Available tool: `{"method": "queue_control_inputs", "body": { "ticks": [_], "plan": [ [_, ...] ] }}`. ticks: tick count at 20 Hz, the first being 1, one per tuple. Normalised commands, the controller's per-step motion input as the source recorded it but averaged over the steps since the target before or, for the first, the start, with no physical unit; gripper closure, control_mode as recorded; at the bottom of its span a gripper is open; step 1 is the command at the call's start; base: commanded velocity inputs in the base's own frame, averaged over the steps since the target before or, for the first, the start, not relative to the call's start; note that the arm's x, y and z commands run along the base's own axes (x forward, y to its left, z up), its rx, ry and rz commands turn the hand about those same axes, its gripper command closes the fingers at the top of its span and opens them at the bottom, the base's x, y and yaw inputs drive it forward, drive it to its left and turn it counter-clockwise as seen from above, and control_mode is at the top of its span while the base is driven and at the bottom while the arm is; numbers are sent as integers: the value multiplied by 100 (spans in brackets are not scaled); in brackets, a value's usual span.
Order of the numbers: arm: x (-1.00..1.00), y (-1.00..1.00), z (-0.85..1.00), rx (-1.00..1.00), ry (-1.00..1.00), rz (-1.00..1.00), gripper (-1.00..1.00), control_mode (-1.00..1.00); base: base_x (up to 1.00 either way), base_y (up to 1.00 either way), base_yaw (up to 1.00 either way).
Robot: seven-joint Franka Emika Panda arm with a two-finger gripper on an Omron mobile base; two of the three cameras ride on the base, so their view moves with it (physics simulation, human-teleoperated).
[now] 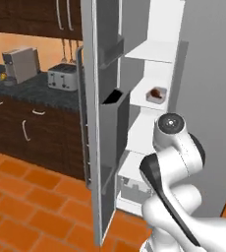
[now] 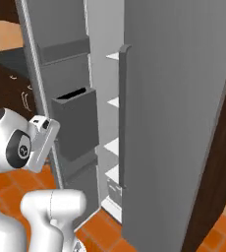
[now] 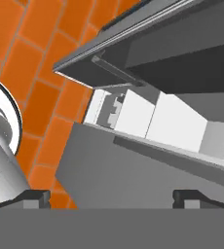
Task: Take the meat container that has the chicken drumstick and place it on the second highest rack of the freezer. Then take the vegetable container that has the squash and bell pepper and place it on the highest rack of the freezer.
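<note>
In the left base view the freezer [image 1: 203,98] stands with its door [image 1: 102,123] swung open at centre frame, white shelves showing in the gap. On one shelf, right of centre, sits the meat container [image 1: 155,95] with the chicken drumstick [image 1: 157,92] in it — a brown lump in a shallow grey tray. At upper left a toaster [image 1: 62,77] rests on the dark counter [image 1: 31,91].

In the right base view the freezer's closed grey door fills the right half; the open door's bins [image 2: 75,123] are at left centre.

In the hand view the gripper [image 3: 116,197] shows two dark fingertips [image 3: 36,197] at the bottom corners, spread wide apart and holding nothing — orange floor tiles [image 3: 36,58] at left.
</note>
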Motion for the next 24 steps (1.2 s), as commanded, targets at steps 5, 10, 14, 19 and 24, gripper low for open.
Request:
{"method": "queue_control_inputs", "body": {
  "ticks": [5,10,14,19,24],
  "plan": [
    [0,0,0,0,0,0,-100,100,-34,19,76],
    [0,0,0,0,0,0,-100,100,-2,56,82],
    [0,0,0,0,0,0,-100,100,72,70,48],
    [0,0,0,0,0,0,-100,100,100,11,22],
    [0,0,0,0,0,0,-100,100,100,7,2]
  ]
}}
